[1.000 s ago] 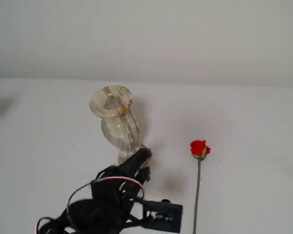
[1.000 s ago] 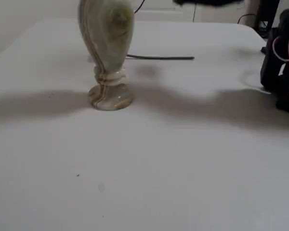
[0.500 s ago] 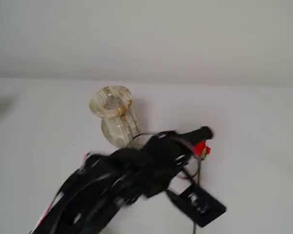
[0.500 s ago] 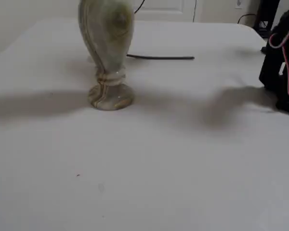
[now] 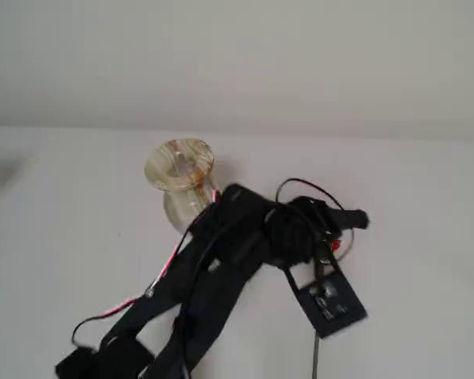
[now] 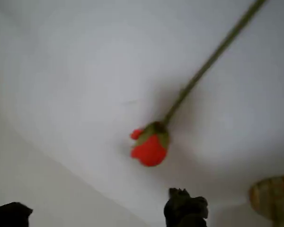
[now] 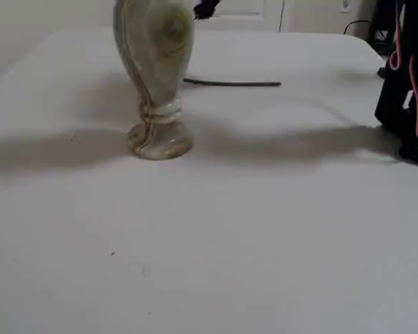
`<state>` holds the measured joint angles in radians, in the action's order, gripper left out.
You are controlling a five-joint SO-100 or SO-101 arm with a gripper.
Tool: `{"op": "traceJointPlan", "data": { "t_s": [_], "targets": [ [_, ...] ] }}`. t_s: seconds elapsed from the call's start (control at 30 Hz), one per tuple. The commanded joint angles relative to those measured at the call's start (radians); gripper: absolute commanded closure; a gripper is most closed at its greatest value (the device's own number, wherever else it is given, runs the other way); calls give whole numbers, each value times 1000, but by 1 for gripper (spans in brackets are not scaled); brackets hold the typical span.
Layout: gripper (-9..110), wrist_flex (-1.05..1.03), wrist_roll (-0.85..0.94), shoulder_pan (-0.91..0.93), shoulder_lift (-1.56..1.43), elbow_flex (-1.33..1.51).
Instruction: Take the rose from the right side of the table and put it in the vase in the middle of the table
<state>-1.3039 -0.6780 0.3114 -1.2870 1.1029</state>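
The rose [image 6: 150, 147] lies flat on the white worktop [image 6: 75, 85], the claw [image 6: 97, 212] spread wide above its bud, gripping nothing; the vase [image 6: 273, 197] stands nearby.

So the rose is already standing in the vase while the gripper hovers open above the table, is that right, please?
Not quite: the rose is not in the vase yet. The wrist view shows it lying flat on the white table, apart from the vase. The rest holds: the gripper is open above the table.
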Motion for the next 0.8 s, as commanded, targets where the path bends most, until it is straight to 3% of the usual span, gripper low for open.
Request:
{"op": "traceJointPlan", "data": {
  "t_s": [0.0, 0.13, 0.77],
  "targets": [
    [62, -253, -66, -25, 273, -449],
    [62, -505, -87, -15, 667, -1066],
    [64, -439, -141, -84, 850, -1083]
  ]
}}
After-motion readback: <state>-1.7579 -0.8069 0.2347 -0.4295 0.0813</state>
